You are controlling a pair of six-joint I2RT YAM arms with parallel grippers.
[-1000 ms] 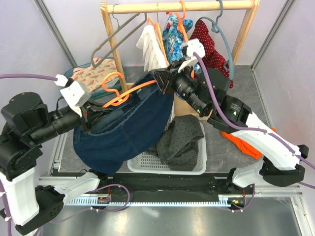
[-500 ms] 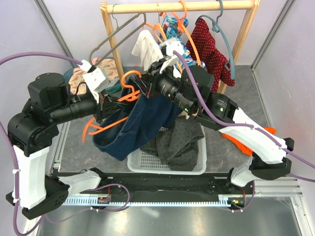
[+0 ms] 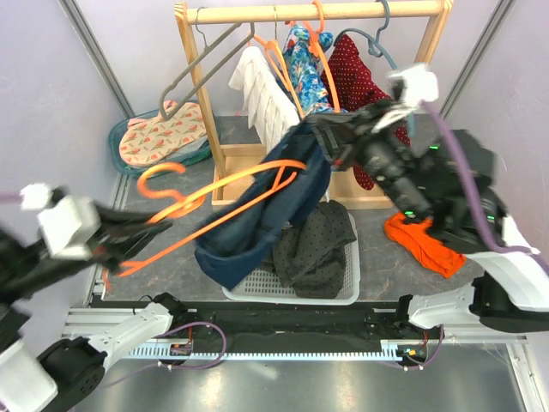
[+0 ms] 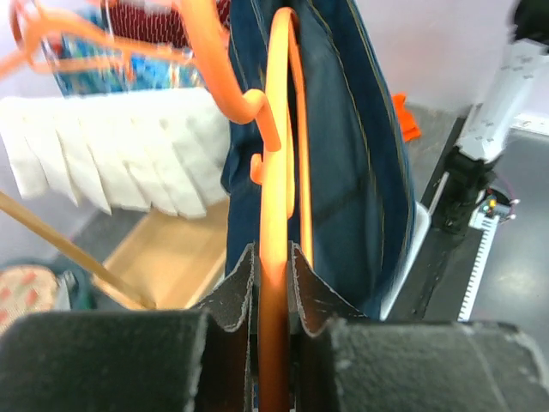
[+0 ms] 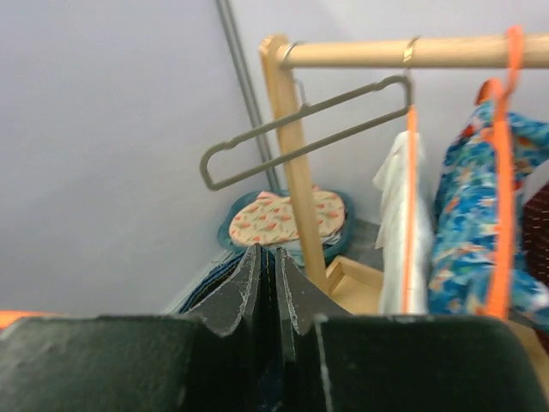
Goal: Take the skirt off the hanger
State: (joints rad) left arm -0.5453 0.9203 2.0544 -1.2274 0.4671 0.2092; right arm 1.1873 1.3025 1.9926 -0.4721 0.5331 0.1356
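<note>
At the centre of the overhead view: the skirt (image 3: 266,202), strung diagonally from the right claw (image 3: 322,133) at upper right down towards the white basket (image 3: 341,292) at lower centre. Right claw clenched on the skirt's upper edge; in the right wrist view, fingers (image 5: 249,275) pressed together, with dark denim beside them.

At lower left: left claw (image 3: 133,233), blurred, clamped on the hanger (image 3: 219,199). Confirmed in the left wrist view: pads (image 4: 236,283) closed on the orange bar. Hanger drawn out leftward, hook uppermost, most of its frame clear of the cloth, only the far shoulder overlapping the denim near mid-frame. Hooked inside the waist or merely lying against it: cannot be told.

Judged stage: separation nearly complete. Left to do: freeing that last shoulder and parting the two wholly.

Surroundings, along the top of the frame: wooden rail (image 3: 317,11) carrying a grey hanger (image 3: 206,69), white garment (image 3: 268,103), floral garment (image 3: 304,64) and red dotted garment (image 3: 352,73). In the basket: dark grey dotted garment (image 3: 313,249). On the worktop (image 3: 373,249) at right: orange cloth (image 3: 420,240). At upper left: printed cloth (image 3: 159,133).

Likely obstructions: white garment and rack post just behind the stretched skirt, near the hanger's far end. Skirt's lower hem over the basket's left rim, liable to drag there.
</note>
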